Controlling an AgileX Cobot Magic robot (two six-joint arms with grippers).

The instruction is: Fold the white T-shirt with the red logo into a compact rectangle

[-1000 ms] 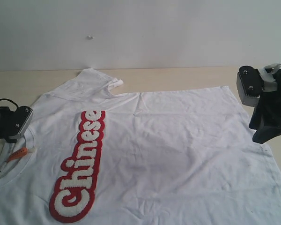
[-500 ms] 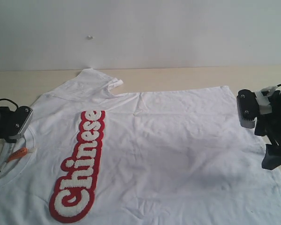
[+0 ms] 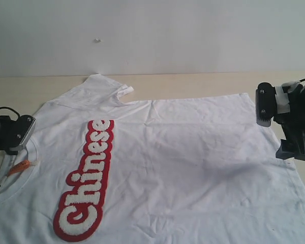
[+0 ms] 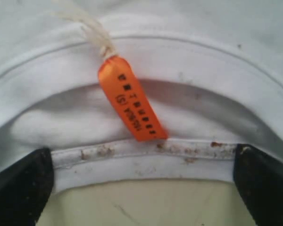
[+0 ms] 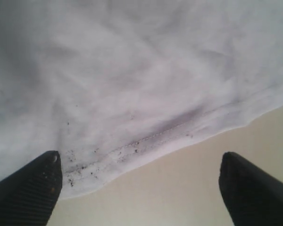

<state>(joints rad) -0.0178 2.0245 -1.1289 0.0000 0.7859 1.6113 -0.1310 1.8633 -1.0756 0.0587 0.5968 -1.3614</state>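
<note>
White fabric covers most of the desk (image 3: pixel 203 81): the white T-shirt (image 3: pixel 183 168) lies spread flat, face up, lightly wrinkled, neck toward the exterior view's left side and hem toward its right. The red logo (image 3: pixel 86 180) runs as a long strip across the chest, nearer the neck end. Left hand (image 4: pixel 141 186) sits at the collar (image 4: pixel 179 52), released, fingers wide either side of the ribbed edge with the orange tag (image 4: pixel 129 101) between them; cannot tell if they touch the cloth. Right hand (image 5: pixel 141 186) is released too, fingers wide over the hem (image 5: pixel 170 134) where the cloth meets bare desk, gripping nothing.
</note>
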